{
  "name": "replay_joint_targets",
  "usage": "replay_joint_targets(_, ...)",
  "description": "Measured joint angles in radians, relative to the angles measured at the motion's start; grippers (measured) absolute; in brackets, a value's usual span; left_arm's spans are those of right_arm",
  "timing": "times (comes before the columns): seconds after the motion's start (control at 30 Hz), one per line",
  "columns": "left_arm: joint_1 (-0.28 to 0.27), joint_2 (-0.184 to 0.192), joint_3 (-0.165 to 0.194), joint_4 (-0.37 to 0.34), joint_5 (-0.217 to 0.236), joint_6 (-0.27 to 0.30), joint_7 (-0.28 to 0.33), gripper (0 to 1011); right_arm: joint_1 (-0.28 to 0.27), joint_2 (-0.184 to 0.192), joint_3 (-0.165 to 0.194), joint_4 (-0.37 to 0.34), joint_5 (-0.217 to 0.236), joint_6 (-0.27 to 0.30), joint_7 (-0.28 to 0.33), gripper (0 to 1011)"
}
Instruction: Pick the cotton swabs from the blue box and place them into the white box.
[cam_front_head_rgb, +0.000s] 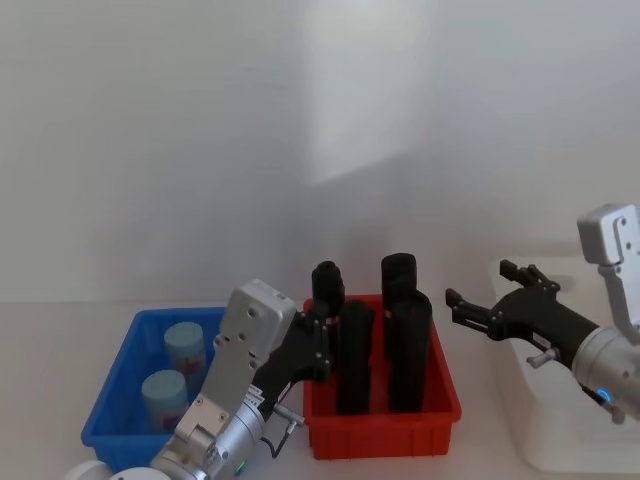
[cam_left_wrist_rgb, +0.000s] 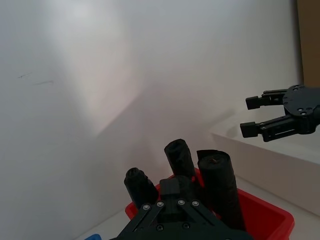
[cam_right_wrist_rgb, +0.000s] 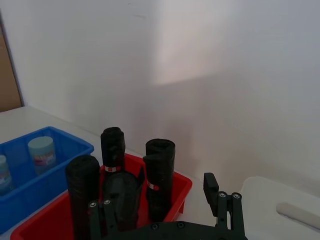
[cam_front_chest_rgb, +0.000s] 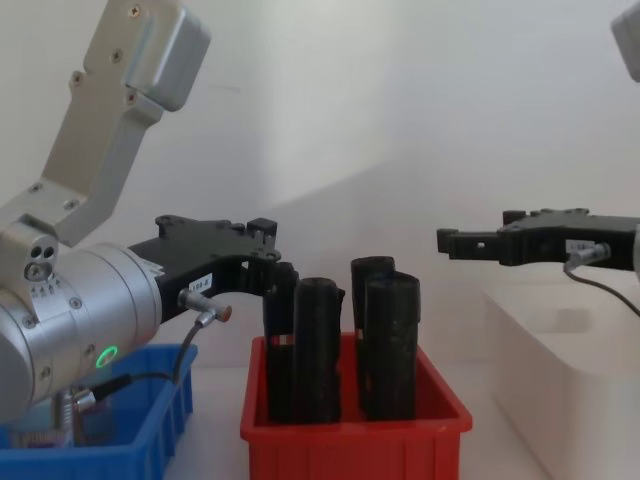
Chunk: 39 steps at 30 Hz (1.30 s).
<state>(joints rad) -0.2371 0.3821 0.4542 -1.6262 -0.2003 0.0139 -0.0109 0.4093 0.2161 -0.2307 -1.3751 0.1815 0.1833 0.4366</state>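
Observation:
Two cotton swabs tubs (cam_front_head_rgb: 185, 346) (cam_front_head_rgb: 163, 396) with pale blue lids stand upright in the blue box (cam_front_head_rgb: 108, 402) at the left; they also show in the right wrist view (cam_right_wrist_rgb: 41, 153). The white box (cam_front_head_rgb: 560, 440) sits at the far right. My left gripper (cam_front_head_rgb: 321, 318) is shut with nothing in it, raised beside the black rolls at the red bin's left edge, to the right of the blue box. My right gripper (cam_front_head_rgb: 480, 292) hangs open and empty in the air between the red bin and the white box (cam_left_wrist_rgb: 280, 155).
A red bin (cam_front_head_rgb: 380, 430) between the two boxes holds several tall black rolls (cam_front_head_rgb: 410, 345) with red-white bands, reaching up to gripper height. A plain white wall stands close behind. The white tabletop runs along the front of the bins.

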Motion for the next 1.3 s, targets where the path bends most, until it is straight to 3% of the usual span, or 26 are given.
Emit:
replay_joint_targets(0.27, 0.000, 0.000, 0.000, 0.000, 0.000, 0.000, 0.000, 0, 0.080, -0.006, 0.004, 0.078, -0.002, 0.093, 0.155, 1002)
replay_joint_targets(0.73, 0.000, 0.000, 0.000, 0.000, 0.000, 0.000, 0.000, 0, 0.145, 0.019, 0.010, 0.127, -0.024, 0.258, 0.400, 1002)
replay_joint_targets(1.0, 0.000, 0.000, 0.000, 0.000, 0.000, 0.000, 0.000, 0, 0.175, 0.024, 0.002, 0.168, -0.057, 0.280, 0.458, 1002)
replay_joint_targets(1.3, 0.000, 0.000, 0.000, 0.000, 0.000, 0.000, 0.000, 0, 0.212, 0.015, -0.015, 0.238, -0.084, 0.252, 0.474, 1002)
